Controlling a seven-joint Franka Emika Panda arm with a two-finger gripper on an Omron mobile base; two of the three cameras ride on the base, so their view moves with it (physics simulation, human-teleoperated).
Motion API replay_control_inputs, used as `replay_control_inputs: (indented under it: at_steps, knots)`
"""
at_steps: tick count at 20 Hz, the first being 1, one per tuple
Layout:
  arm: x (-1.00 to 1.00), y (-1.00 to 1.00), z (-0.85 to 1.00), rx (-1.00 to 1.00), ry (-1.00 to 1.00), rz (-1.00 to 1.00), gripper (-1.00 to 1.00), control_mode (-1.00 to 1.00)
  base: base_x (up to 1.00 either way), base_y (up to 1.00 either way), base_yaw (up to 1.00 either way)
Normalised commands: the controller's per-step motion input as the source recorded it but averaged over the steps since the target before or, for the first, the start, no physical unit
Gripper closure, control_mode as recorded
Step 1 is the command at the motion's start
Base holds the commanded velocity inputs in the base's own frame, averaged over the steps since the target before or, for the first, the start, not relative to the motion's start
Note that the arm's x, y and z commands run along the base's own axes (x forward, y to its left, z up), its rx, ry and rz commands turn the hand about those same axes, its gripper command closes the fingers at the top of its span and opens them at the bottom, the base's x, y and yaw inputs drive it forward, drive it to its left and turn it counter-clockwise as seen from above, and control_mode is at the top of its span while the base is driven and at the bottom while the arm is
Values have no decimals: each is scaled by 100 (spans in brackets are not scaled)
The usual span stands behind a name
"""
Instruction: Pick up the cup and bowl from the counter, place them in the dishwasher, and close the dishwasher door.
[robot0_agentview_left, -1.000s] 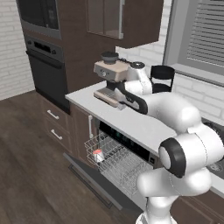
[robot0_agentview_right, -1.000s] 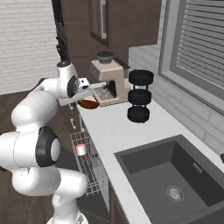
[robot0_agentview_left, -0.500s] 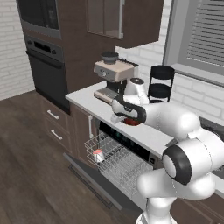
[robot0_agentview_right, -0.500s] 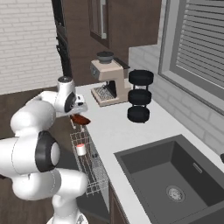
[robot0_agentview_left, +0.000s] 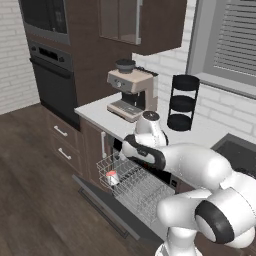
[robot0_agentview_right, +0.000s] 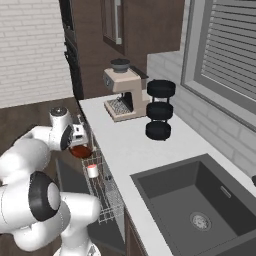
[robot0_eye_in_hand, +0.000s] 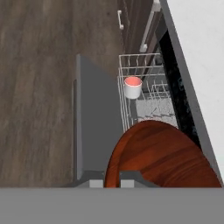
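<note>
A long white tabletop (robot0_agentview_right: 150, 155) runs through a rendered kitchen, with a dark sink at its 5 o'clock end in the right base view and a beige coffee machine (robot0_agentview_right: 122, 92) and a black three-tier stand (robot0_agentview_right: 159, 109) toward 12 o'clock. Beneath its front edge the dishwasher (robot0_agentview_left: 145, 175) stands open, its dark door (robot0_agentview_left: 107, 207) folded flat toward the wood floor and its white wire rack (robot0_agentview_left: 135, 185) pulled out over the door, so that dishes can be lowered in from above. The white arm reaches out over this rack. Its hand (robot0_agentview_right: 80, 145) is closed nearly shut, the fingers pinching the rim of the red-brown bowl (robot0_eye_in_hand: 164, 155), which hangs just above the rack; in the hand view the bowl sits at 6 o'clock. The small white cup (robot0_eye_in_hand: 132, 87), red inside, stands upright in the rack toward 12 o'clock of the bowl, well apart from it. The open wire floor between bowl and cup looks like enough room to set the bowl down. The tabletop edge runs close along the bowl at 3 o'clock, while the door side at 9 o'clock is open.
</note>
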Motion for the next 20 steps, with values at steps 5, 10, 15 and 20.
replay_control_inputs:
  at_steps: [5, 10, 15, 20]
  knots:
    - [0, 25, -86, -2, -1, 0, 100, -100, 0, 0, 0]
    - [3, 28, -60, 0, -7, 1, 100, -100, 0, 0, 0]
    - [8, 0, -40, 0, -8, 0, 100, -100, 0, 0, 0]
    - [7, 0, -45, -1, -11, 0, 100, -100, 0, 0, 0]
